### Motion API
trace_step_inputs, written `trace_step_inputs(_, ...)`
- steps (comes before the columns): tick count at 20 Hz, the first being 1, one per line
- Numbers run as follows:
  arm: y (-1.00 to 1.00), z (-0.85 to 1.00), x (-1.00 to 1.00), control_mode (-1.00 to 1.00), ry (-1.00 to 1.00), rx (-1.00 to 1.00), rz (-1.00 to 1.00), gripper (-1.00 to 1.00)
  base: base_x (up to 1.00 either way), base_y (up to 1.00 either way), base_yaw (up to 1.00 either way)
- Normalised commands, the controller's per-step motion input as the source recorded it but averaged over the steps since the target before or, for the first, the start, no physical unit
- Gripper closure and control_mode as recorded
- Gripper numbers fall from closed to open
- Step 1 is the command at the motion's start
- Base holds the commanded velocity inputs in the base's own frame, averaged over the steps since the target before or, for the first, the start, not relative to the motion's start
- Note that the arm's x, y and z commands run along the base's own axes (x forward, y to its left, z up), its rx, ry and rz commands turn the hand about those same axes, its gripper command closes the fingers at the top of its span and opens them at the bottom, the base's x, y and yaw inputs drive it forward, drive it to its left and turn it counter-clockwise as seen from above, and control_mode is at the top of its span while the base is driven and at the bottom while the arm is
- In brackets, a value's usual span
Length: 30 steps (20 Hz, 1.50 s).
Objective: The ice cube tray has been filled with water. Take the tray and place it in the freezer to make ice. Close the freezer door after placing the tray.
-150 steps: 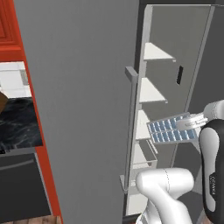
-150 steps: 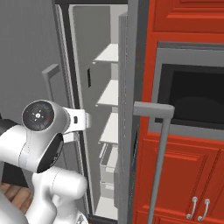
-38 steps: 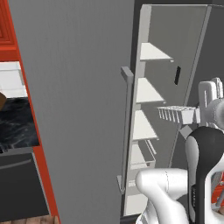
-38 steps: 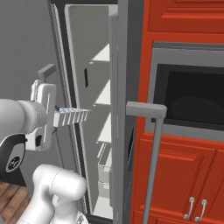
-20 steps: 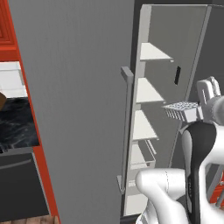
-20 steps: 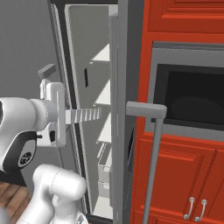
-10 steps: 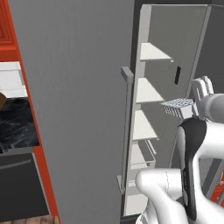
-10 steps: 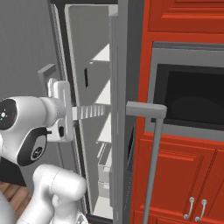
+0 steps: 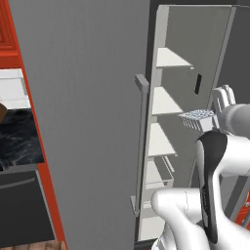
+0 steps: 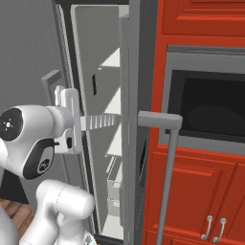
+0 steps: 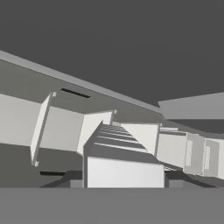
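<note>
The ice cube tray (image 9: 197, 117), pale grey with small square cells, is held level in front of the open freezer (image 9: 168, 102), at the height of its middle white shelves. My gripper (image 9: 215, 110) is shut on the tray's near end, just right of the shelves in the left base view. Seen from the right base view, the tray (image 10: 101, 121) sticks out from the gripper (image 10: 79, 122) toward the shelf openings. The water cannot be made out in the cells. The freezer door (image 9: 83, 122) stands wide open at the right, its bar handle (image 9: 141, 146) facing me.
The plain grey fridge door (image 10: 135, 110) and its long handle (image 10: 166, 162) stand right beside the tray's path. Red cabinets (image 10: 201, 201) and a dark built-in oven (image 10: 210, 110) lie to the right. A dark counter (image 9: 17, 139) sits left of the fridge door.
The hand has carried the tray a little farther toward the freezer shelves and slightly upward. The arm's elbow has swung in front of the left base camera. The grip is unchanged.
</note>
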Motion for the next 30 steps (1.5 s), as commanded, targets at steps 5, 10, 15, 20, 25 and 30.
trace_step_inputs(5,0.00,0.00,0.11,-1.00,0.00,0.01,0.00,1.00,0.00,0.00,0.00)
trace_step_inputs(10,0.00,0.00,0.13,-1.00,0.00,0.03,0.01,1.00,0.00,0.00,0.00)
trace_step_inputs(15,0.00,-0.03,0.16,-1.00,0.00,0.03,0.02,1.00,0.00,0.00,0.00)
trace_step_inputs(20,0.00,-0.10,0.20,-1.00,0.00,0.01,0.03,1.00,0.00,0.00,0.00)
trace_step_inputs(25,0.00,-0.11,0.13,-1.00,0.00,0.00,0.06,1.00,0.00,0.00,0.00)
trace_step_inputs(30,0.00,-0.10,0.14,-1.00,0.00,0.00,0.05,1.00,0.00,0.00,0.00)
